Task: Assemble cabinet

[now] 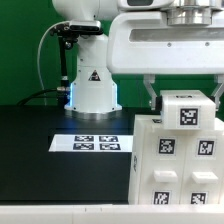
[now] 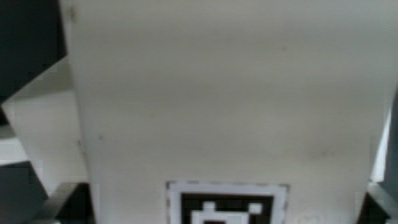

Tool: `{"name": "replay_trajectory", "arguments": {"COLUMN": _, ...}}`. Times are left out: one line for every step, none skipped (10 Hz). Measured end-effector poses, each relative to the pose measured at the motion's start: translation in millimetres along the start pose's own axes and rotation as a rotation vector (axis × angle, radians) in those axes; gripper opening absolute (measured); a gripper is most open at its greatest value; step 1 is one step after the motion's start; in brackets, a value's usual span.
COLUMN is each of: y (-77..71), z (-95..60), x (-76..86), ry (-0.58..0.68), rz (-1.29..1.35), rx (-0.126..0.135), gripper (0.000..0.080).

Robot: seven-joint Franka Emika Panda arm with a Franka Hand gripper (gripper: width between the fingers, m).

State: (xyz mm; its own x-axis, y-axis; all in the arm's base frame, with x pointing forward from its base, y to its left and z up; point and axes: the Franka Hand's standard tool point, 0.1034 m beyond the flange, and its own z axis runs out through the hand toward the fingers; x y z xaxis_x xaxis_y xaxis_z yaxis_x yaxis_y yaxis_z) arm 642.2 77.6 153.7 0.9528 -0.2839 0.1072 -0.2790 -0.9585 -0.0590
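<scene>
Exterior view best shows marker board (image 1: 93, 143) beside cabinet (image 1: 176, 150).

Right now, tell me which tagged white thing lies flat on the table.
The marker board: a thin strip of tags lying flat on the black table, while the cabinet stands boxy beneath the gripper.

A plain green wall (image 1: 20, 40) rises at the far side behind the matte black flat tabletop (image 1: 40, 125), evenly lit.
</scene>
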Motion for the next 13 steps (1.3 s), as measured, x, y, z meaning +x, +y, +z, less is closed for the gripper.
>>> {"name": "replay_trajectory", "arguments": {"y": 4.5, "z": 1.9, "x": -3.8, "ry": 0.016, "rz": 0.214, "rx": 0.013, "gripper": 0.0557}}
{"name": "replay_trajectory", "arguments": {"y": 6.8, "z": 2.0, "x": -4.0, "ry": 0.021, "rz": 0.425, "rx": 0.039, "gripper": 0.0557}}
{"name": "replay_trajectory", "arguments": {"y": 6.7, "z": 1.7, "x": -2.2, "ry": 0.014, "rz": 0.538, "rx": 0.071, "gripper": 0.0557}}
{"name": "replay_trajectory", "arguments": {"y": 5.9, "z": 1.7, "x": -2.6, "ry": 0.011, "rz": 0.567, "rx": 0.074, "gripper": 0.0557}}
{"name": "replay_trajectory", "arguments": {"y": 6.0, "z": 1.9, "x": -2.7, "ry": 0.006, "rz": 0.658, "rx": 0.077, "gripper": 0.0556}}
{"name": "replay_trajectory", "arguments": {"y": 5.0, "z": 2.6, "x": -3.4, "ry": -0.003, "rz": 0.729, "rx": 0.084, "gripper": 0.0556}}
{"name": "replay_trajectory", "arguments": {"y": 4.2, "z": 2.6, "x": -3.7, "ry": -0.011, "rz": 0.800, "rx": 0.091, "gripper": 0.0556}}
{"name": "replay_trajectory", "arguments": {"y": 6.0, "z": 4.2, "x": -5.1, "ry": -0.027, "rz": 0.910, "rx": 0.094, "gripper": 0.0553}}
{"name": "replay_trajectory", "arguments": {"y": 11.4, "z": 13.5, "x": -15.4, "ry": -0.098, "rz": 1.150, "rx": 0.075, "gripper": 0.0551}}
{"name": "replay_trajectory", "arguments": {"y": 8.0, "z": 14.6, "x": -13.5, "ry": -0.116, "rz": 1.325, "rx": 0.103, "gripper": 0.0549}}
{"name": "replay_trajectory", "arguments": {"y": 5.9, "z": 14.6, "x": -11.3, "ry": -0.109, "rz": 1.396, "rx": 0.131, "gripper": 0.0549}}
{"name": "replay_trajectory", "arguments": {"y": 5.8, "z": 14.4, "x": -11.1, "ry": -0.109, "rz": 1.396, "rx": 0.132, "gripper": 0.0549}}
{"name": "replay_trajectory", "arguments": {"y": 5.2, "z": 14.2, "x": -10.9, "ry": -0.108, "rz": 1.387, "rx": 0.133, "gripper": 0.0640}}
